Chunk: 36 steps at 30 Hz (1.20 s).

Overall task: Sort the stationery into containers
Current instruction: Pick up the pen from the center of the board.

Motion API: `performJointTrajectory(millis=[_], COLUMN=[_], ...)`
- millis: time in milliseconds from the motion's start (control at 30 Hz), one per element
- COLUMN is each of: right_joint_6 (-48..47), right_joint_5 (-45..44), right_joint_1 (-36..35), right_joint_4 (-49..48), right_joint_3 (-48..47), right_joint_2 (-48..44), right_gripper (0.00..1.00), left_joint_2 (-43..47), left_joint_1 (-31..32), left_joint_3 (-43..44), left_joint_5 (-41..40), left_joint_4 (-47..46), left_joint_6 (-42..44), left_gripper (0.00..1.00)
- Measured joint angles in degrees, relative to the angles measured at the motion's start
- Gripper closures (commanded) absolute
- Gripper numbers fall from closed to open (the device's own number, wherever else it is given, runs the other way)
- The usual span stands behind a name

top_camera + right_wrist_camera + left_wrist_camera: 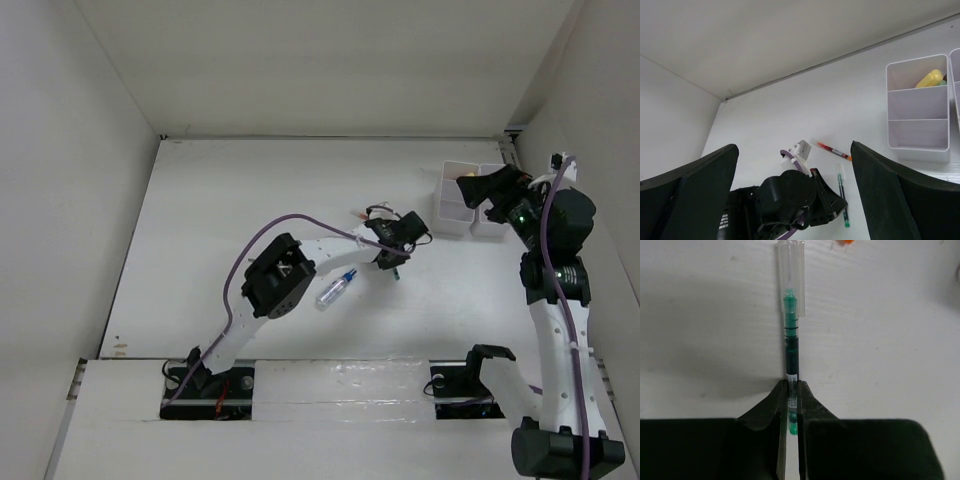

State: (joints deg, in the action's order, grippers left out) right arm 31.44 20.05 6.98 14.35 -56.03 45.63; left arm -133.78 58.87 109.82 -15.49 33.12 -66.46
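My left gripper (791, 386) is shut on the lower end of a thin green pen (790, 340), which lies on the white table with its clear cap pointing away. The same pen (841, 192) shows in the right wrist view beside the left gripper's fingers (832, 200). A thin red pen (834, 150) lies just beyond it. My right gripper (487, 188) is open and empty, held above the two white bins (441, 207). The near bin (917, 137) holds a yellow highlighter (930, 78) in its far compartment. A clear blue-capped bottle (336, 290) lies by the left arm.
The second bin (488, 226) stands right of the first, against the right wall. White walls close the table at the back and on both sides. The left arm (290, 270) stretches across the table's middle.
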Motion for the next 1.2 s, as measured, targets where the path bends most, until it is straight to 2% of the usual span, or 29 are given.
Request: performJointTrajectory(millis=[133, 367, 467, 567, 700, 867, 1200], right_joint_6=[0.15, 0.26, 0.22, -0.15, -0.81, -1.38, -1.6], right_joint_5=[2.29, 9.03, 10.64, 10.58, 10.19, 10.99, 10.97], right_joint_1=[0.17, 0.17, -1.18, -5.49, -10.84, -13.18, -16.17], right_joint_4=[-0.57, -3.93, -4.83, -4.81, -4.87, -5.66, -6.67], right_joint_3=[0.09, 1.57, 2.45, 3.39, 3.93, 6.78, 9.46], right_joint_2=[0.74, 2.99, 5.31, 7.5, 10.01, 11.06, 11.5], right_gripper=[0.0, 0.01, 0.03, 0.01, 0.0, 0.0, 0.01], left_joint_2=[6.08, 15.21, 20.63, 28.83, 34.47, 38.56, 38.86], left_joint_1=[1.46, 6.93, 7.85, 7.41, 6.97, 7.02, 6.75], left_joint_3=[-9.49, -24.11, -31.78, -39.58, -41.03, -41.03, -39.32], left_joint_5=[-0.72, -5.92, -6.62, -6.88, -7.04, -6.27, -5.55], left_joint_4=[-2.8, -9.2, -16.5, -24.39, -31.36, -39.12, -41.09], left_joint_6=[1.88, 12.41, 18.95, 26.29, 32.48, 39.39, 44.35], left_gripper=[1.0, 1.0, 1.0, 1.0, 1.0, 1.0, 1.0])
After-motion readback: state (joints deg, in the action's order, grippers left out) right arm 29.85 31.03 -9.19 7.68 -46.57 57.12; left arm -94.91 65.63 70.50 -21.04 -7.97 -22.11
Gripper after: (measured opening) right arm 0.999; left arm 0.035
